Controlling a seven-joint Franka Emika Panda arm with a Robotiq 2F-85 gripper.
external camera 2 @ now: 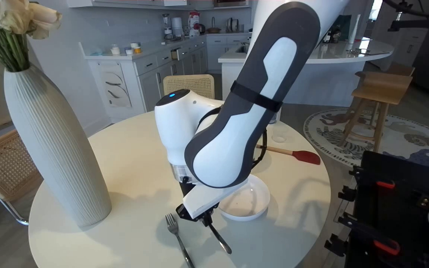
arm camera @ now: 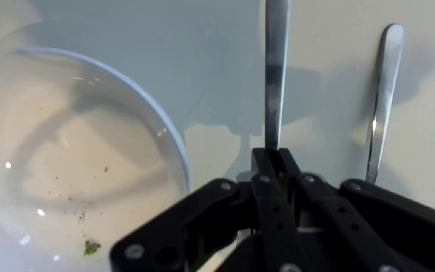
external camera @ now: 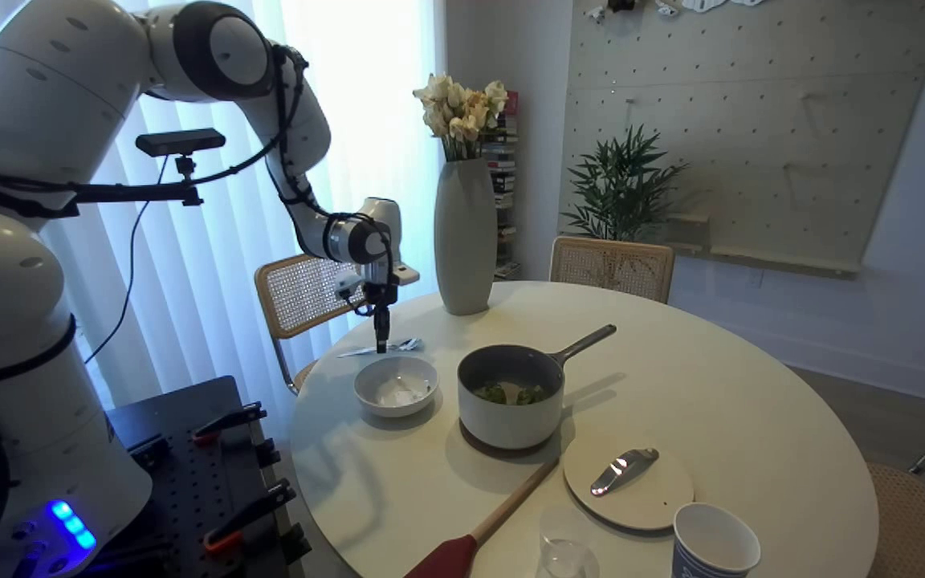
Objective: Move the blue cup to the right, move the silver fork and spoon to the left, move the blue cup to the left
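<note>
1. Claw state: With my claw [arm camera: 273, 153] I am pinching the spoon [arm camera: 276, 75] by its handle, one fingertip pressing on each side. Its head is hiding behind the claw; I am judging it a spoon because the fork [external camera 2: 180, 242] is lying separately, tines showing.

2. Position: The spoon is occupying the gap between the bowl [external camera: 395, 407] and the fork. In the wrist view its visible length is touching neither.

3. Axis: The handle is running straight out of the fingertips toward the top of the wrist view; my grip is sitting crosswise to it.

4. Clearance: The fork is resting on the table [external camera: 751, 417], ungripped, just beside the claw and roughly parallel to the spoon; the handles are spreading slightly toward their ends.

5. Coming move: I am judging the fork-and-spoon step to be in hand. The leftward shift is turning on this side-by-side line: a low sideways sweep is risking the bowl or the fork, so I am favouring a lift first. I am unable to tell whether the spoon is clearing the table.

6. Cup: The cup [external camera: 715, 546], white with blue print, is standing near the plate [external camera: 663, 498], well apart from my claw; I am judging it the blue cup.
</note>
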